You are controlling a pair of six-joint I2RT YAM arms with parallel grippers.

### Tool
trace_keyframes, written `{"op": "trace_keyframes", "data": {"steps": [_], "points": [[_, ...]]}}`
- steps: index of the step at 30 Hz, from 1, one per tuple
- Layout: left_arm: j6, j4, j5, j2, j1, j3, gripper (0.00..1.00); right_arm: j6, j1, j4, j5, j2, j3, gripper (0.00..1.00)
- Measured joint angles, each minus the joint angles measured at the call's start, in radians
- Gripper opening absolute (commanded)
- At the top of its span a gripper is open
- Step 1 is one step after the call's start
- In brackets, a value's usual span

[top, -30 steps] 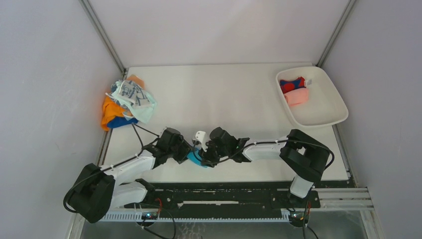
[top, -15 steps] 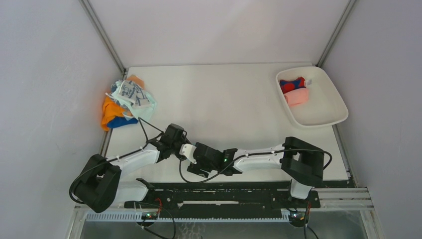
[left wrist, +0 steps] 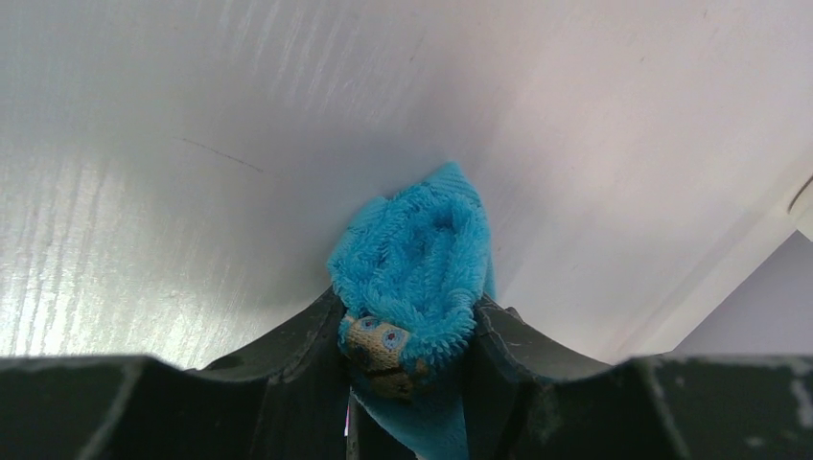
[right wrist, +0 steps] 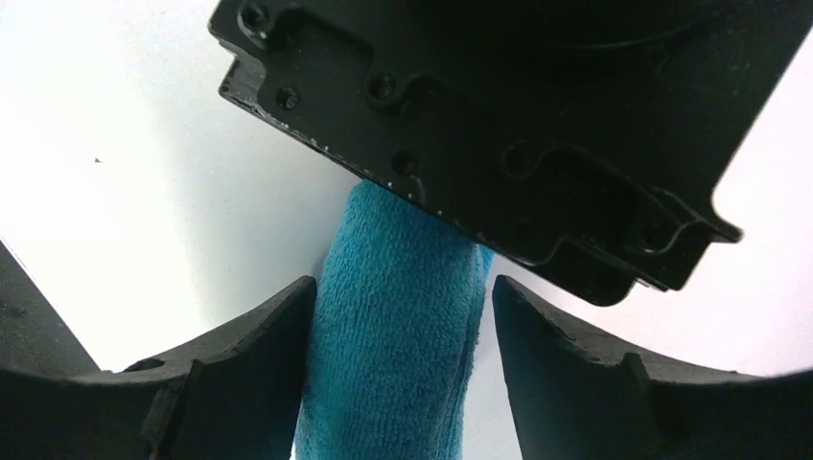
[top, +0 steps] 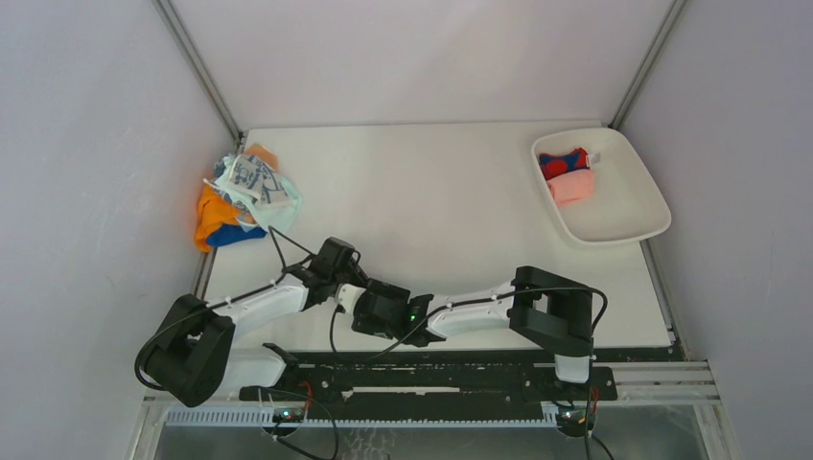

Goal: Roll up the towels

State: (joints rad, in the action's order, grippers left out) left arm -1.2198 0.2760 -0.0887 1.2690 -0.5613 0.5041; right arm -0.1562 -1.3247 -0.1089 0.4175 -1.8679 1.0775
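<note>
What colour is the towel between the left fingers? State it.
Bright blue towel; clearest in the left wrist view.

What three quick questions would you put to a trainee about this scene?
1. True or false: the white tray holds a pink towel.
2. What colour is the rolled towel gripped by the left hand? A orange, B bright blue, C pink.
3. Fill in: the heap of loose towels lies by the ___ edge of the table.

Key: 1 true; 2 B; 3 left.
</note>
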Motion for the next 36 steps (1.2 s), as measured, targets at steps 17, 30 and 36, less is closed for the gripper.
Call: {"op": "trace_keyframes", "data": {"steps": [17,30,36], "points": [[0.051,0.11,-0.001,0.029,0.06,0.076,0.67,0.022,0.058,0.0,-0.108,-0.014,0.011,0.27],[0.303,0.329,0.044,-0.007,0.394,0.278,0.69,0.053,0.141,0.05,-0.265,0.002,-0.021,0.16],[0.45,0.455,0.116,-0.068,0.467,0.447,0.69,0.136,0.217,0.015,-0.352,0.085,-0.078,0.04]]}}
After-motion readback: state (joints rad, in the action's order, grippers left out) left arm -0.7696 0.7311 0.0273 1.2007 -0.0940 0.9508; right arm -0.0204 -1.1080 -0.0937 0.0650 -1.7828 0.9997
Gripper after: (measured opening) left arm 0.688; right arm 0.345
